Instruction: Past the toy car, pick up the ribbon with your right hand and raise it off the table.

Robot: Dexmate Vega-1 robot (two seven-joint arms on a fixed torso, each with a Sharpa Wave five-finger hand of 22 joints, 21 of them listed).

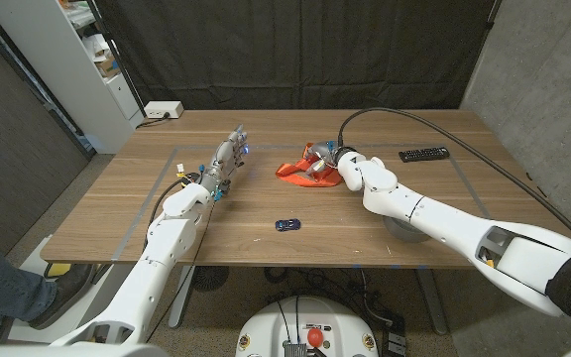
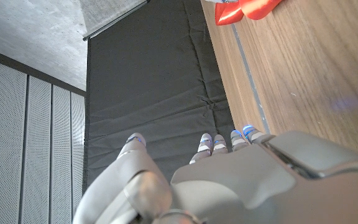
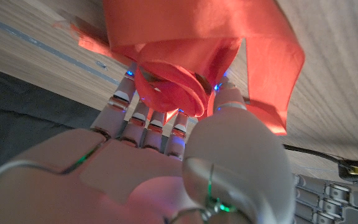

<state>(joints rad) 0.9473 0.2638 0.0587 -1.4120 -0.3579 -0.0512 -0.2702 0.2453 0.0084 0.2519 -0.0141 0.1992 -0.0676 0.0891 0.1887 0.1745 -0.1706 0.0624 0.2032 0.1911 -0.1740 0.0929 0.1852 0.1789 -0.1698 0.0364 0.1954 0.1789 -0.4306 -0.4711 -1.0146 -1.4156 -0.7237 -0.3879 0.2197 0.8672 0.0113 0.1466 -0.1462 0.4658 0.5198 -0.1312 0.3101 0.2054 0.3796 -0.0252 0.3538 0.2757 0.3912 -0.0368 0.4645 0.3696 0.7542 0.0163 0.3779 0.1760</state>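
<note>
Toy car (image 1: 286, 224): tiny blue one, nearest, table centre.
Ribbon (image 1: 300, 173): red heap at 12 o'clock past it, right hand (image 1: 323, 162) fingers closing round it.
Left hand (image 1: 224, 163): fingers apart, holding nothing.
Remote (image 1: 424, 154): 2 o'clock.
Table (image 1: 117, 198): wood; black curtain behind.

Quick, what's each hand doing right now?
Left hand: open, holding nothing, fingers apart.
Right hand: fingers closing around the red ribbon, which is at the table.

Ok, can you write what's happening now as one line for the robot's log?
right hand: fingers closing around red ribbon | ribbon: on table | left hand: holds nothing | toy car: untouched
</note>
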